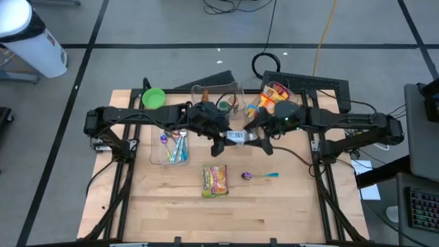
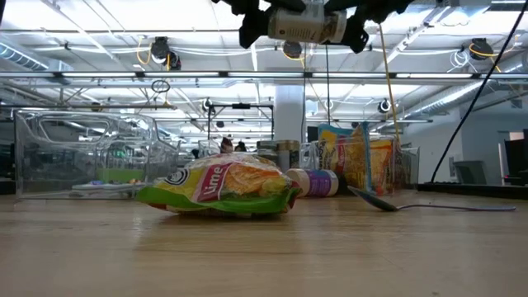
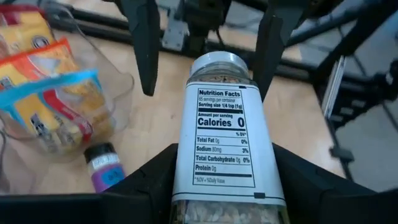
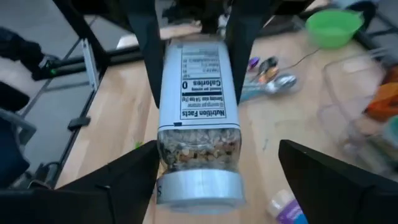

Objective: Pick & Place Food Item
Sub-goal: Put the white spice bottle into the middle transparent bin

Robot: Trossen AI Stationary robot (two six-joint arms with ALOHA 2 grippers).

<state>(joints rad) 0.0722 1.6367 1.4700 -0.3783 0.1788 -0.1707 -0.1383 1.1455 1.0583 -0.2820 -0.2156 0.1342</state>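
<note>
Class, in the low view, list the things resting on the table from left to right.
clear bin → lime snack bag → small purple-labelled bottle → spoon

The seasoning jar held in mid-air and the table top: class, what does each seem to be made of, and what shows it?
Seasoning jar: clear glass or plastic, glossy, contents visible; silvery cap, probably metal or metallised plastic; paper label. Table top: pale wood, matte, with plank lines.
</note>
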